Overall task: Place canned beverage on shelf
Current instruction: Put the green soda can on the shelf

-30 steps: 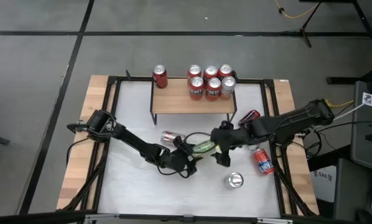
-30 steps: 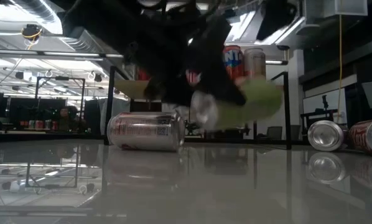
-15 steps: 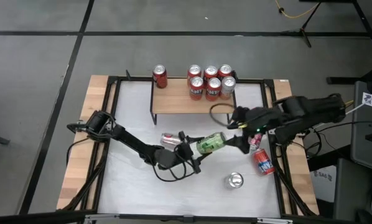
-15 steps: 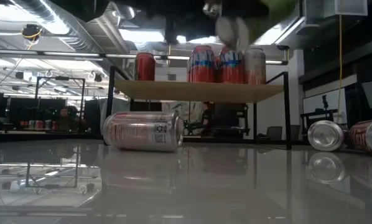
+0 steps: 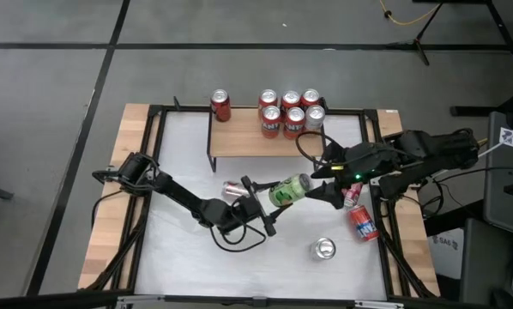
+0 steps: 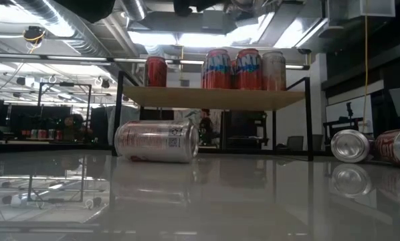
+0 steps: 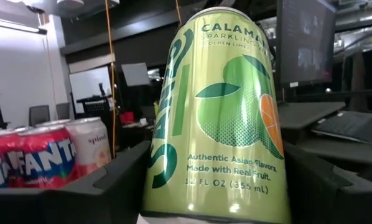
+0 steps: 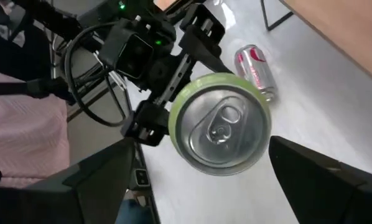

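left gripper: above table centre, fingers clamped on a green lime-print drink can, held tilted in the air in front of the shelf. silver can: lying on the white table. low light-wood shelf on black legs: seven upright cans on top. right gripper: fingers spread, just beside the green can's top.

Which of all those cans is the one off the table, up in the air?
The green can, held up by the left hand above the table's middle. It is the only green one; the others stand on the shelf or sit on the table.
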You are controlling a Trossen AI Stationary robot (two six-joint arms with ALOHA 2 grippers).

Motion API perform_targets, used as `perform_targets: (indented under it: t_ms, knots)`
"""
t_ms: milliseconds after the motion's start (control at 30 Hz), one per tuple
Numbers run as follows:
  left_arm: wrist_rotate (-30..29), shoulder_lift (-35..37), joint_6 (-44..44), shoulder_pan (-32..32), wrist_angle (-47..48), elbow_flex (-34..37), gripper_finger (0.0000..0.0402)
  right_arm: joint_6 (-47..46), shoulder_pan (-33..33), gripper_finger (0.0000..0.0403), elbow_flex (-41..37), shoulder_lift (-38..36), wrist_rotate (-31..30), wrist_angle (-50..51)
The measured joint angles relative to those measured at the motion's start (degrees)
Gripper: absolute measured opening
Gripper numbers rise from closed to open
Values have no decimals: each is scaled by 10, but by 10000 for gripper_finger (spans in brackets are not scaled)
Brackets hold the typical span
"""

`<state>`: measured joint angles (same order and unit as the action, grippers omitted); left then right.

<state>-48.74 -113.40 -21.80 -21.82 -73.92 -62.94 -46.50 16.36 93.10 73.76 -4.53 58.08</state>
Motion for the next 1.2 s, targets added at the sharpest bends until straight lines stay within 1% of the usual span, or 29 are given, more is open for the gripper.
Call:
perform_targets:
  t_ms: [167,333,467,700,967,1200]
  knots:
    - [3,0,-18,-2,-20,0,284,-28,0,363,0,5,-33,1]
    - [4,0,-28,-5,-25,0,284,-32,0,363,0,5,-50,-7]
    - [22,0,-28,-5,-33,0,284,-32,0,363,0,10,-42,-15]
    - [20,0,-29,-6,-32,0,284,-32,0,363,0,16,-23,-20]
    - [20,0,-28,-5,-34,0,284,-31,1,363,0,18,-23,-49]
    - [18,0,-28,-4,-32,0,284,-31,1,363,-1,18,-21,-47]
